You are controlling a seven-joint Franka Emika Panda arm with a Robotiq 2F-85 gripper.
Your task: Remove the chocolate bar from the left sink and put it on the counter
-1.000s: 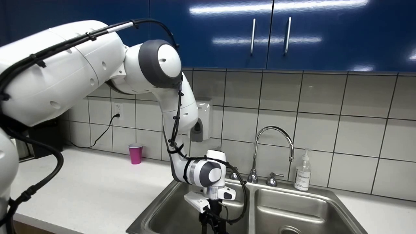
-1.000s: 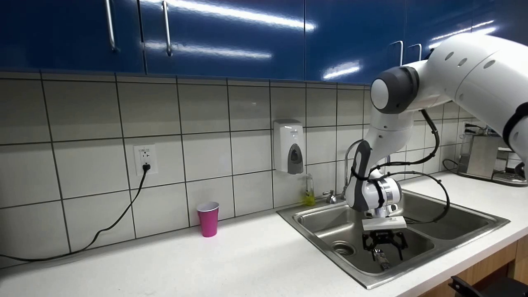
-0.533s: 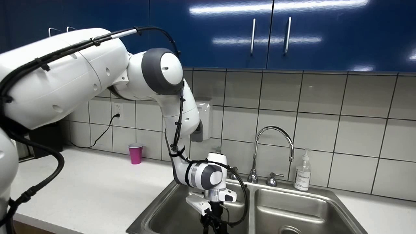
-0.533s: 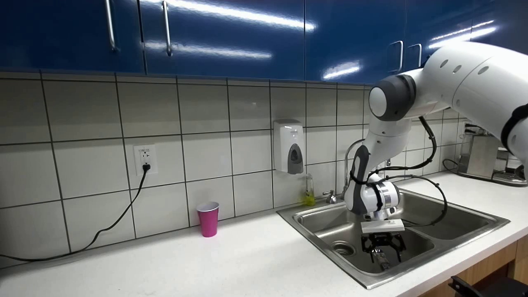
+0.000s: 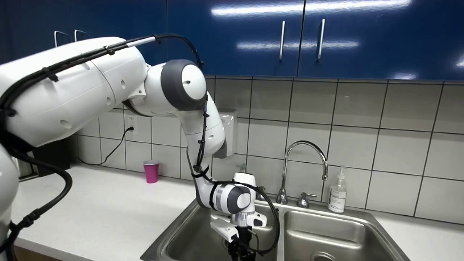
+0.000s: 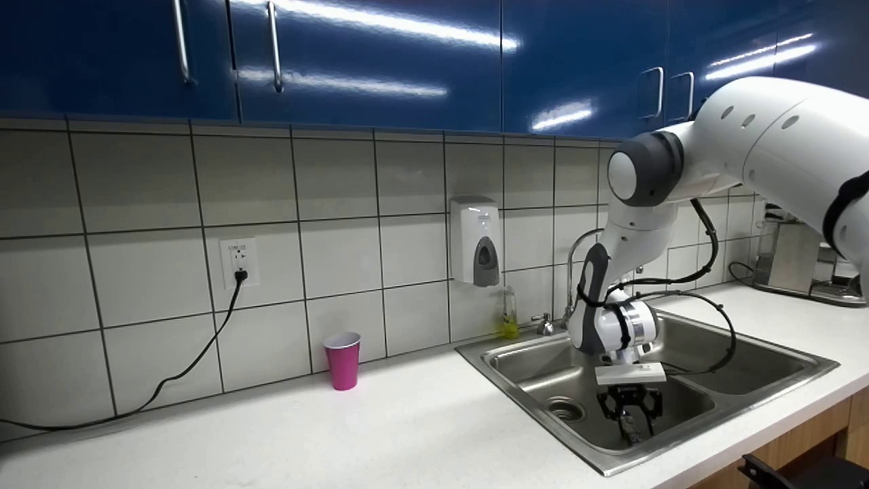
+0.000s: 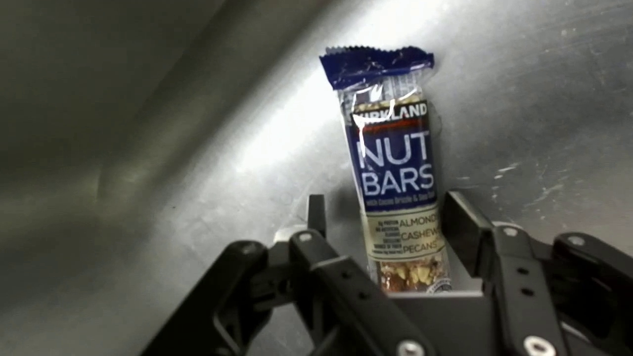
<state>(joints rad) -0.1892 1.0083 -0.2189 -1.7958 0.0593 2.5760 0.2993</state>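
Lowered since a second ago, the robot arm (image 5: 116, 76) reaches into the steel left sink (image 5: 192, 239), its gripper (image 7: 385, 216) less widely spread. In an exterior view, blue cabinets (image 6: 380, 61) hang above pale tiles (image 6: 146, 278); a pink cup (image 6: 343, 367) stands on the off-white counter (image 6: 407, 435) at the sink's nine o'clock. From the wrist, the nut bar (image 7: 395, 168) lies on the sink floor, blue crimped end just before twelve, long axis running to just before six. Partly open jaws straddle it, three-o'clock finger (image 7: 465, 232) at its edge, contact unclear, nine-o'clock finger (image 7: 316, 215) apart.
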